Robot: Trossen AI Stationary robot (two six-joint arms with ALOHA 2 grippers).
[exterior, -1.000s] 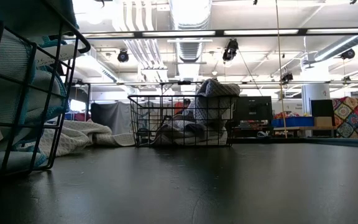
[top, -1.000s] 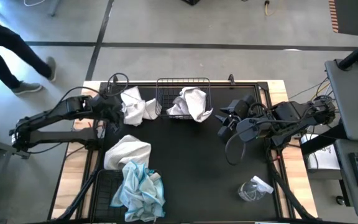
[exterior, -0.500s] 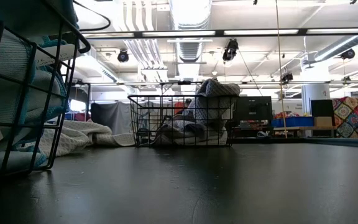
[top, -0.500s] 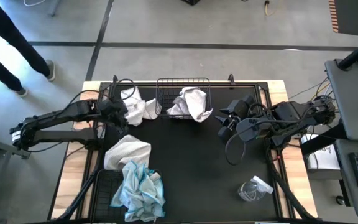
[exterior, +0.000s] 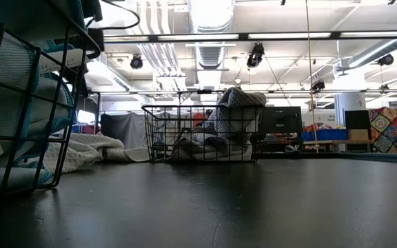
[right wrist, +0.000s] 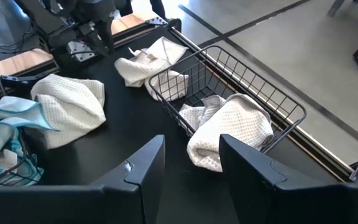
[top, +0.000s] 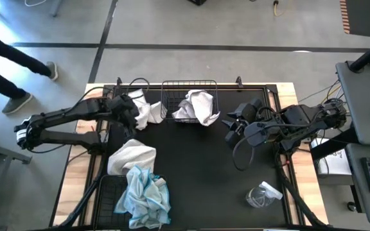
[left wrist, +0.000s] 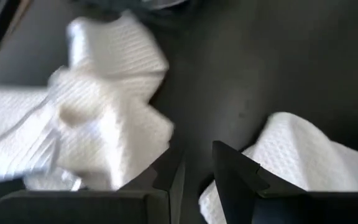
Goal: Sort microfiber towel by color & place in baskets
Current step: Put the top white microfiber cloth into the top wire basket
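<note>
We see the L end effector (left wrist: 194, 180) w/ fingers slightly apart, nothing between them, over the black surface (left wrist: 278, 62). One white towel (left wrist: 104, 118) lies beside it, another white towel (left wrist: 303, 155) opposite.

This was a large open workshop or robotics lab hall rather than a home. Above the black wire-mesh rectangular basket (exterior: 202, 133) on the table, the low view showed an exposed ceiling with silver round ventilation ducts (exterior: 209, 15), long fluorescent strip lights (exterior: 191, 36) and hanging cables. Around the pale wooden table (top: 76, 186), the grey concrete floor (top: 236, 25) was marked with dark taped lines, and beyond the basket stood cluttered workbenches.
</note>
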